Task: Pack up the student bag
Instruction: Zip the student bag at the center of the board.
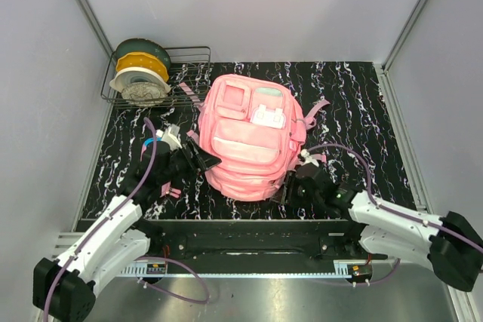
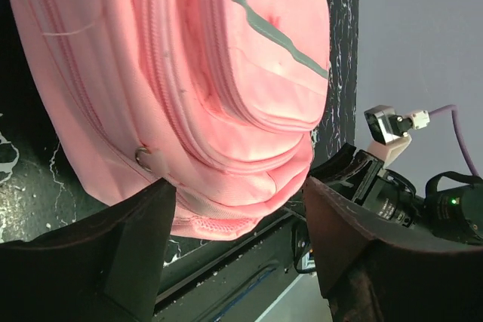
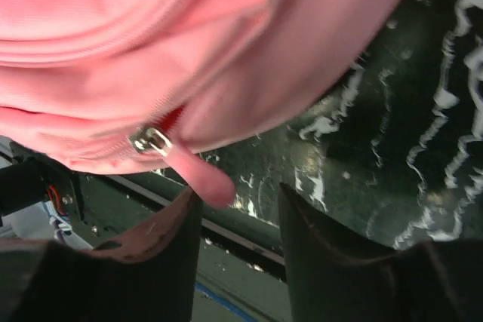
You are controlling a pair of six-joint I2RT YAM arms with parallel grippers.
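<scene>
Bright, even light; the student bag (image 3: 151,28) blurs in right wrist view.

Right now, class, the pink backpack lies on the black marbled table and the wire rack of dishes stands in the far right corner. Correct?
No: the wire rack of dishes stands in the far left corner, as the top external view shows. The pink backpack does lie on the black marbled table.

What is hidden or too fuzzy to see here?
- Inside the student bag: every view, its pink fabric covers it.
- Bag's top: both wrist views, cut off by the edge.
- Zip pull: right wrist view, blurred.
- Writing on the dishes: top view, too small.
</scene>
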